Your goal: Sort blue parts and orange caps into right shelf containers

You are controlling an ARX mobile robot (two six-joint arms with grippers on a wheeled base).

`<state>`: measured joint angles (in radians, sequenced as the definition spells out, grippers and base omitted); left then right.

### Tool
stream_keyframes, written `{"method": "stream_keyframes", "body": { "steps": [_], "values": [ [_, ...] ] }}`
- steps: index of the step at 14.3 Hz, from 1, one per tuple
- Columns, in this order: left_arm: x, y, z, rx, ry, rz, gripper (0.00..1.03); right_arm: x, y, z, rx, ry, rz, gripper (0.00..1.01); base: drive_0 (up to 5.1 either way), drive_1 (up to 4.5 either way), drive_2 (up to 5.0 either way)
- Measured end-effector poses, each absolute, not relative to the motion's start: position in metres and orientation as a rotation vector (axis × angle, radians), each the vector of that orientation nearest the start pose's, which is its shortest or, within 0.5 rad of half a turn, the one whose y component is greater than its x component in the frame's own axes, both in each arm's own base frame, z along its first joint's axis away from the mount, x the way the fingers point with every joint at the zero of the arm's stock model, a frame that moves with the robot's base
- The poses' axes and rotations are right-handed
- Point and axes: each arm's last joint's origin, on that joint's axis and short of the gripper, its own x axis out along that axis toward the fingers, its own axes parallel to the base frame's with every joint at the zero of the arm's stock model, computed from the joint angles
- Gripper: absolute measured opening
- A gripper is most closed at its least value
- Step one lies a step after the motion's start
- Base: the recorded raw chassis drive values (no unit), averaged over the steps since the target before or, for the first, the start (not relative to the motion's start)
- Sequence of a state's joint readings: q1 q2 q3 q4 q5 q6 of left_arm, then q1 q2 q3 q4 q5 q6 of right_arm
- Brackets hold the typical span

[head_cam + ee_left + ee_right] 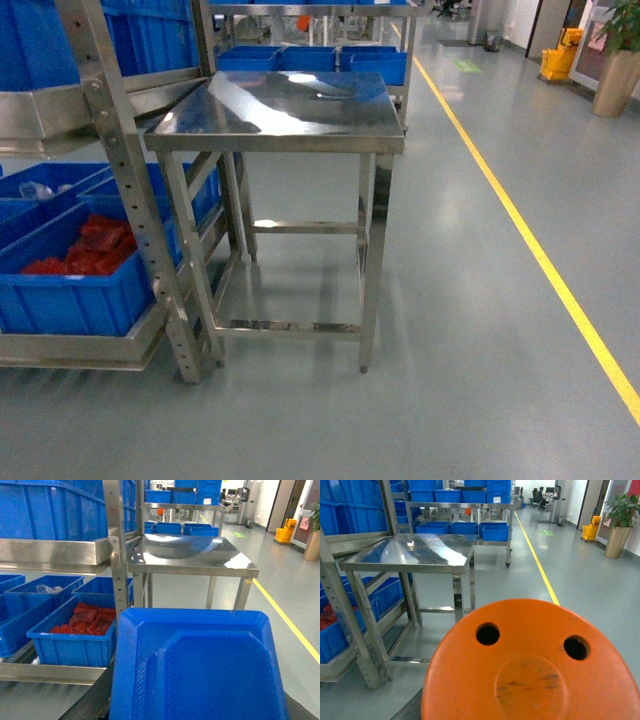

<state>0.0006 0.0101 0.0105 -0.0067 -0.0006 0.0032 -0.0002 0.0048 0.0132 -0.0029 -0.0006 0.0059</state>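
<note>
Looking at the head view, you see no arm and no gripper, only a steel table (275, 110) in the upper middle and a shelf rack (120, 180) at the left edge.

In the left wrist view a blue part (200, 665), a wide moulded tray shape, fills the lower centre right under the camera. In the right wrist view an orange cap (530, 665) with two round holes fills the lower half in the same way. Each piece sits so near its lens that it is probably carried by that arm, and each gripper is most likely clamped on its piece.

The relation that matters is sideways. The rack with its blue bins (75, 630) lies to the left in all three views; one low bin at lower left holds red pieces (90, 250). More blue bins (460, 527) stand at the top centre, behind the table. Which of these are the right shelf containers cannot be told from here.

If the near rack is the goal, the left arm is the nearer one, and the blue part's broad side already faces forward toward the bins. The orange cap faces the table and open floor, well apart from any bin, so I judge the base must turn or roll before either piece can be placed.
</note>
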Motion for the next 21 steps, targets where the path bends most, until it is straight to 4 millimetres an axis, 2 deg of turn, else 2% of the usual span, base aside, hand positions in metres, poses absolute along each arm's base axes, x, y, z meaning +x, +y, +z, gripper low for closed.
{"method": "stream_keyframes", "body": {
  "steps": [15, 21],
  "values": [
    [0.0977, 0.0001, 0.1658, 0.003, 0.005, 0.001, 0.43, 0.0972, 0.0, 0.1672, 0.006, -0.004, 0.0, 0.44, 0.1, 4.39, -4.3],
    [0.0977, 0.0, 0.1662, 0.004, 0.0, 0.0, 0.43, 0.0972, 0.0, 0.1671, 0.006, -0.003, 0.0, 0.44, -0.8, 0.25, 0.6]
  ]
}}
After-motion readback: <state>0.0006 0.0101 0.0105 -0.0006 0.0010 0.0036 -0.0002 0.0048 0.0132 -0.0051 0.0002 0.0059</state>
